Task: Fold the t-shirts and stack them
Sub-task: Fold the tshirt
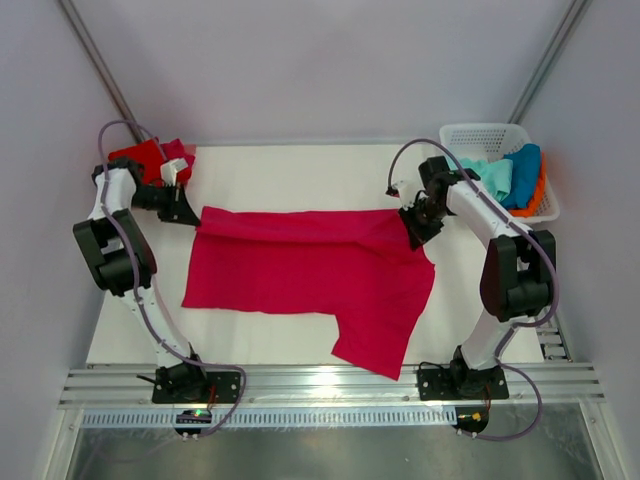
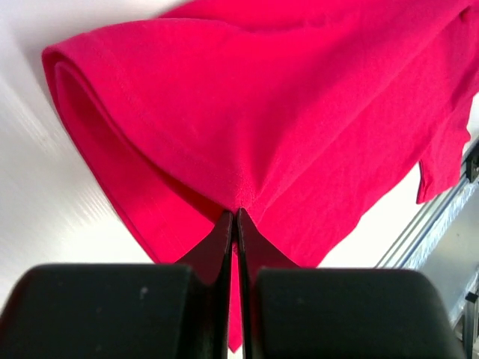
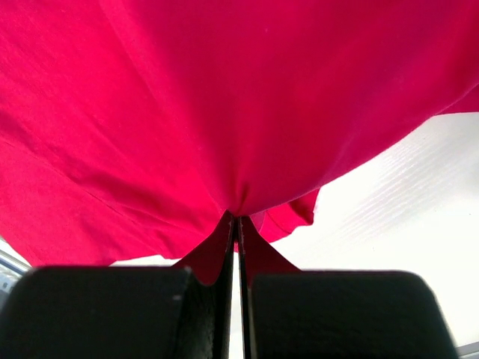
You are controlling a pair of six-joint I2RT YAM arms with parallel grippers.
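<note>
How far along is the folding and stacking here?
Done: one red shirt sits at the far left corner of the table, seemingly folded. In hand: the left gripper and right gripper are each shut on the far edge of the crimson shirt, which is folded in half lengthwise. Left: the mint shirt, blue shirt and orange shirt lie in the basket.

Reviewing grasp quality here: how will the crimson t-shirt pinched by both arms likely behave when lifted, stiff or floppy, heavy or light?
Probably floppy: the crimson t-shirt puckers into creases where the shut jaws pinch it. Its folded edge curls in a soft loop, so it would likely sag between grips. Likely light, since narrow pinches hold it.
</note>
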